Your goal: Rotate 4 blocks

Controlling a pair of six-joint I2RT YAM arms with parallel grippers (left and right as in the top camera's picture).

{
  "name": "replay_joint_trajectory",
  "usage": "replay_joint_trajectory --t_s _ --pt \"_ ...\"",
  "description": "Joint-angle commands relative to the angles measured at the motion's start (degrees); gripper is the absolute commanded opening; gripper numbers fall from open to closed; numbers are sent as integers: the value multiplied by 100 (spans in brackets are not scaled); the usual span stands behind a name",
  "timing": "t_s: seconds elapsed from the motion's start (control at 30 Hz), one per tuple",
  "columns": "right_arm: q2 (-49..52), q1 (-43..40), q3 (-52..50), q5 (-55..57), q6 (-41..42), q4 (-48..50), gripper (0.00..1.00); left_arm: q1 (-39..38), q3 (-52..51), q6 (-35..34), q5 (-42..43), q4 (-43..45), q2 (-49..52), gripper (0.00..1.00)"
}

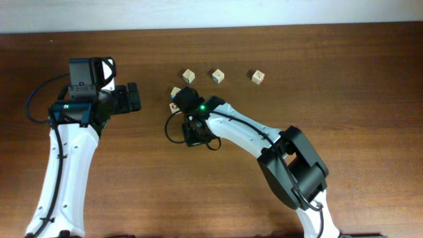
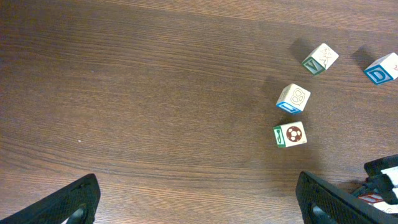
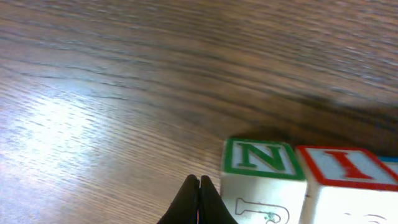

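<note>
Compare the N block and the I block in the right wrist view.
The N block has a green letter and border; the I block has red ones. The N block sits just beside the shut right gripper; the I block lies beyond it, cut by the frame edge. Both are pale cubes, letter on the side.

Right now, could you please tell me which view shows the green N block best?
The right wrist view: the green N block sits close up beside a red-lettered block, letter readable. Overhead, the right arm seems to cover it. The left wrist view shows other blocks, none reading N.
</note>
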Motion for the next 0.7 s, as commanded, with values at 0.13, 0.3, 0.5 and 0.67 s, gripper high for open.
replay_joint_trajectory --t_s 0.13,0.3,0.5,0.67 --pt "39 -546 -33 76 74 -223 4 7 72 -76 -42 7 -24 99" --pt "-883 -881 197 -149 44 -247 4 9 72 -76 -42 4 -24 99" --pt "-2632 -1451 -24 929 -74 -1537 4 9 72 -76 -42 7 -24 99" --pt "-4572 -1451 -2793 638 247 -581 4 9 72 -76 -42 7 -24 99"
